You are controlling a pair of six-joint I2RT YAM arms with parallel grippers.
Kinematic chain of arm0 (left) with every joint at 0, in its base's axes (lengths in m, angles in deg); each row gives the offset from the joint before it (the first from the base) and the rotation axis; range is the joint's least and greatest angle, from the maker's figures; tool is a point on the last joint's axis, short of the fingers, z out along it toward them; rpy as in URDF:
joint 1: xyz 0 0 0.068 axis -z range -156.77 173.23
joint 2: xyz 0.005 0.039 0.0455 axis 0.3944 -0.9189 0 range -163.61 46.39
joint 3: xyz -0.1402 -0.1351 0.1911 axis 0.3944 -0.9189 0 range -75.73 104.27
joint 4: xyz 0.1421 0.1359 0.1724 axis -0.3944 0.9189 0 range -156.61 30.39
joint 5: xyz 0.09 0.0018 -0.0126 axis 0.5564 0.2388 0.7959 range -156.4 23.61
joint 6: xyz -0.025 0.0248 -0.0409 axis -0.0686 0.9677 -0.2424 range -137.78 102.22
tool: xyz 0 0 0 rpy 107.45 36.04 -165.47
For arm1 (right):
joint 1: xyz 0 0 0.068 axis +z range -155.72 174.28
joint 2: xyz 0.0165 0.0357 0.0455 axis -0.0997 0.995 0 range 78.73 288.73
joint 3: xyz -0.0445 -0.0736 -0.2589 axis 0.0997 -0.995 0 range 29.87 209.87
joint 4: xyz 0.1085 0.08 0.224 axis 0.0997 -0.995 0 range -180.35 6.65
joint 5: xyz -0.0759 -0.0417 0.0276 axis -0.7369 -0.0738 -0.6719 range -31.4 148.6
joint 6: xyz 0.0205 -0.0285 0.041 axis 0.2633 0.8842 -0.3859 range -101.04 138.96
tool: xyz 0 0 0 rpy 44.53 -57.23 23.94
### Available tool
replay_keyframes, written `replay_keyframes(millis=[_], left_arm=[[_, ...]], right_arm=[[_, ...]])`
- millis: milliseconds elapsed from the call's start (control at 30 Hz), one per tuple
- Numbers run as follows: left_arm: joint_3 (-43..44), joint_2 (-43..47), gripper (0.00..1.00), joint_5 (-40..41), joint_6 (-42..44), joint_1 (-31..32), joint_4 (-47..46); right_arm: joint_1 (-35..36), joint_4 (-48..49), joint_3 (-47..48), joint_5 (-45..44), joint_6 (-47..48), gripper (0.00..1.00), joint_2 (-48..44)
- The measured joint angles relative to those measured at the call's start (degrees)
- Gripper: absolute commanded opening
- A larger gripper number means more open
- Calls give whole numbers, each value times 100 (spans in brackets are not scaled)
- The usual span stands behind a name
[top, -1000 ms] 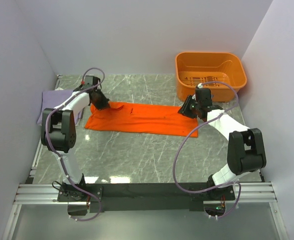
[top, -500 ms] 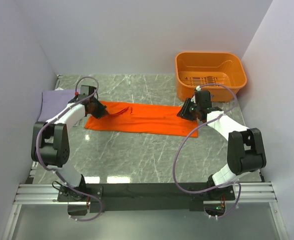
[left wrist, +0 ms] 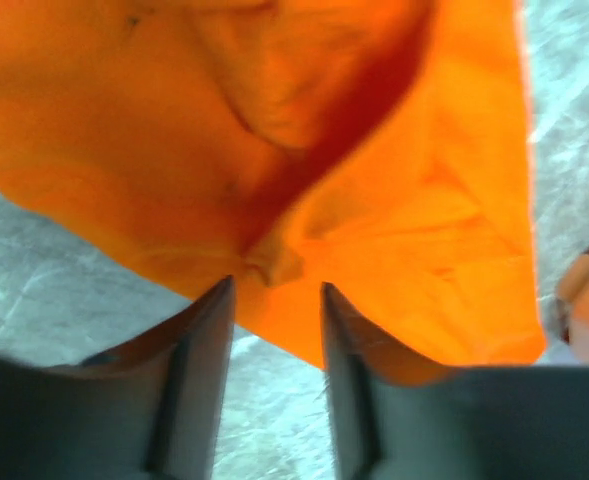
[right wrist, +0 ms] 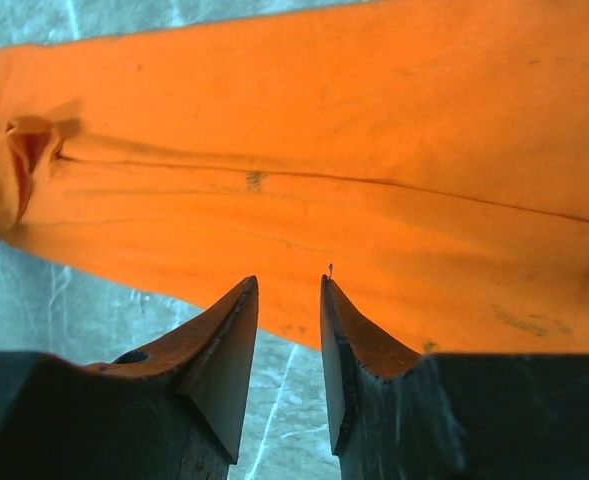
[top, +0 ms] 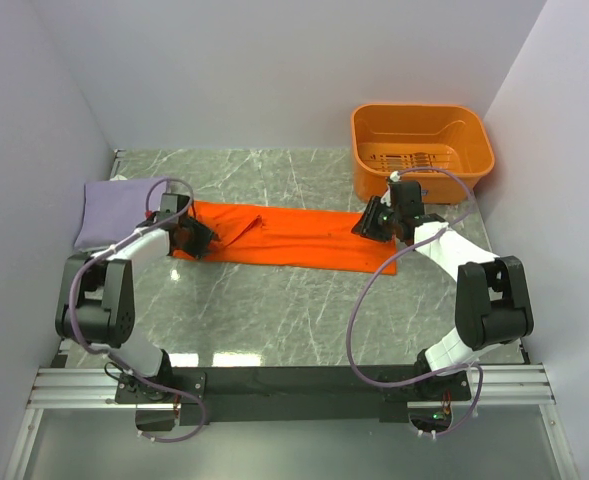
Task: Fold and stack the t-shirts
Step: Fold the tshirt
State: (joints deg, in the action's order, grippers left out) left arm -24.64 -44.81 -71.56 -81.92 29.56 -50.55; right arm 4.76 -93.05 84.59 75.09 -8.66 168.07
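Grey marble-pattern table top (top: 294,320), largest item in frame. Holds everything but the arms' mounts.

Bright orange cloth t-shirt (top: 304,238): mid-table, laid out as a long left-right band. Looks folded lengthwise already, with a crease line along it in the right wrist view. Flat on the right. Left end rumpled and partly lifted off the surface.

Rigid orange plastic basket (top: 420,107): far right corner, just behind the band's right end, not involved in this step.

Pale lavender cloth t-shirt (top: 112,210): far left by the wall, a compact flat rectangle. Reads as folded and parked as the stack base. Just beside the orange band's left end, not overlapping it.

Left gripper (top: 199,240): at the band's left end, open over a puckered bunch of orange cloth at the fingertips (left wrist: 222,292).

Right gripper (top: 364,226): over the band's right portion, tips close together above the near hem. Gap narrow but open, just hovering, not pinching.

Progress, as a judgement: roughly halfway. Lavender done, orange lengthwise fold done. Left to do: crosswise fold(s) of the orange band, then placing it on the lavender one. No stack yet.
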Motion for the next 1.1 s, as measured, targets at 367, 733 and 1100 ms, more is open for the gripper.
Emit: replay_keyframes(millis=[367,733,1100], left_arm=[[658,527,30,457,297,0,243],[1360,-951,21,452,505,-37,46],[1351,-1451,31,450,483,-352,-208]], right_arm=[[970,647,326,476,-332,40,203],[1665,1655,745,813,-935,40,994],[1611,1703,560,798,-914,39,1023]])
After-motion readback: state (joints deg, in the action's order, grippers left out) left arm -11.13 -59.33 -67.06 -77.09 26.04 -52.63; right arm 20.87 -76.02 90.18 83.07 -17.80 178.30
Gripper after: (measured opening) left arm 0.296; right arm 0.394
